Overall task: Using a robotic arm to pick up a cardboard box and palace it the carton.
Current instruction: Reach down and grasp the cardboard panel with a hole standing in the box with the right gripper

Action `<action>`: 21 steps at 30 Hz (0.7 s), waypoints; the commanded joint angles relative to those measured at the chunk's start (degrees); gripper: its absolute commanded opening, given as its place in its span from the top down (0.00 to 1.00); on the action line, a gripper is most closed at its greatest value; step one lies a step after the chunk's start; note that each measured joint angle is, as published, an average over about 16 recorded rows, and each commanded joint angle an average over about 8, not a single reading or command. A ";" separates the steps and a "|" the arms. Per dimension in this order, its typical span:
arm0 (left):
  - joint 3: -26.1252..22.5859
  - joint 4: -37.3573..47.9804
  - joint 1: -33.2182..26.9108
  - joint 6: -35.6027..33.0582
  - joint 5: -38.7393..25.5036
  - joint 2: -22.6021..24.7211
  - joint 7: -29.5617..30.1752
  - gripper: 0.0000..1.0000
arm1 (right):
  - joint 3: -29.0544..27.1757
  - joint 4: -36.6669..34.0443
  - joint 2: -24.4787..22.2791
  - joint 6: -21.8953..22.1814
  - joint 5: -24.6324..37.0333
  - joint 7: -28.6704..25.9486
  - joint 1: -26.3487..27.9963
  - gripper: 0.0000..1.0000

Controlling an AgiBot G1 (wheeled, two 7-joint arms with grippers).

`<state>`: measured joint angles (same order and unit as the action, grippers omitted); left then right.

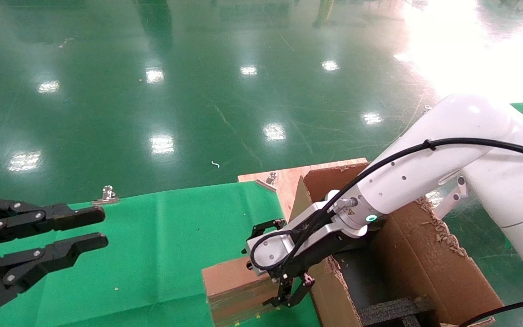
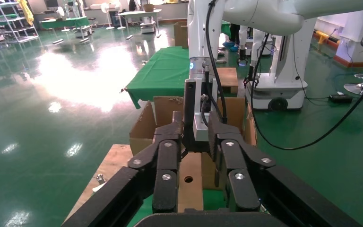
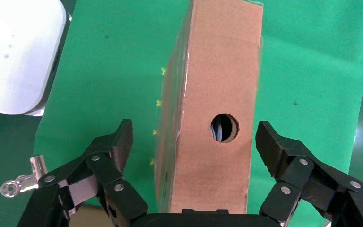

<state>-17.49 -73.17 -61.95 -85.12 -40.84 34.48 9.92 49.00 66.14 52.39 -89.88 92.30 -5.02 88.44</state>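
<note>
- The cardboard box [image 1: 236, 290] is seen standing on edge on the green cloth [image 1: 161, 240], right beside the outer wall of the carton [image 1: 420, 259] and still outside it
- The right gripper [image 1: 284, 261] on the white robotic arm [image 1: 447, 159] is parked directly over the box's narrow top side, the one with the round hole [image 3: 224, 127]
- In the right wrist view the jaws are spread wide, one fingertip [image 3: 123, 139] off each broad face of the box [image 3: 217, 109]; nothing is pinched yet and a gap is visible on both sides
- The long axis of that narrow face runs straight away from the wrist, between the fingers, so the squeeze would be taken across the thin dimension, which looks like the right line-up
- The box seems a bit nearer one finger than the other, so a small nudge could be expected on closing
- The left gripper [image 1: 68, 234] is held out over the far side of the cloth, well apart from the box, jaws nearly closed and empty; the right arm is clearly the nearer one
- Once gripped, the box would need to be lifted over the carton's ragged torn wall, which could be snagged
</note>
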 commanded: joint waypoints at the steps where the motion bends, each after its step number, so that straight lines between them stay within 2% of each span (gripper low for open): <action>1: 0.00 0.00 0.00 0.00 0.01 0.00 0.00 0.00 | -0.13 0.00 -0.05 0.01 -0.07 -0.01 -0.06 1.00; 21: 0.00 0.00 0.00 0.00 0.03 0.00 0.01 0.00 | -0.68 0.10 -0.27 0.06 -0.48 -0.23 -0.46 1.00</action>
<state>-17.49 -73.17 -61.95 -85.12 -40.80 34.48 9.93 48.33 66.24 52.11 -89.82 91.83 -5.25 87.98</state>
